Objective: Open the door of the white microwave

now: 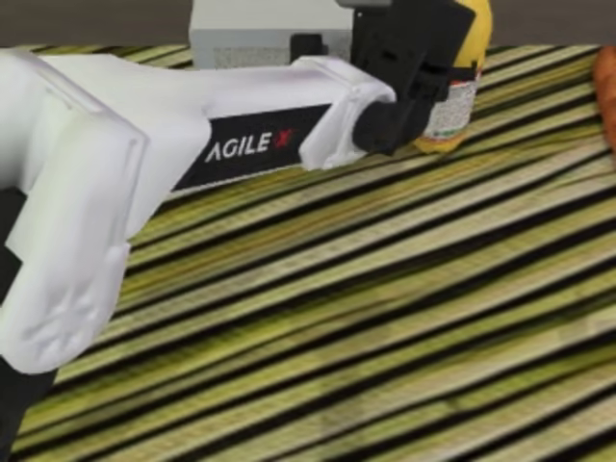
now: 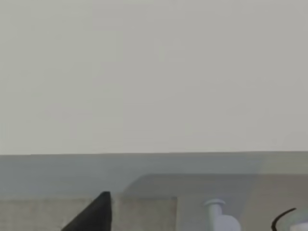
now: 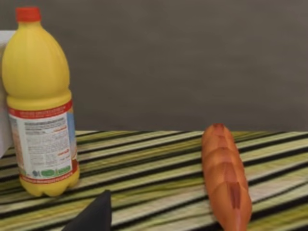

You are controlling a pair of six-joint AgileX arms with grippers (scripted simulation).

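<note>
A: Left side first?
B: Left arm (image 1: 144,164) fills the left of the top view and reaches to the upper centre. Its black gripper (image 1: 414,72) sits at the top edge, right in front of the white microwave (image 1: 260,29).
A: Fingers?
B: Cannot tell. The left wrist view only catches one dark fingertip (image 2: 94,216) at the lower edge.
A: Microwave position?
B: Top centre of the top view, at the table's far edge, mostly covered by the arm. In the left wrist view it is very close. The door (image 2: 57,214) is a speckled grey strip at lower left, with a silver knob (image 2: 221,219) at lower right.
A: Further right?
B: Yellow bottle (image 1: 462,87) with a red cap stands upright just right of the microwave, partly behind the gripper. A bread loaf (image 3: 226,178) lies on the striped green mat (image 1: 385,318) near the right edge.
A: Right arm?
B: Only a dark fingertip (image 3: 94,216) shows in its wrist view; state cannot be told.
</note>
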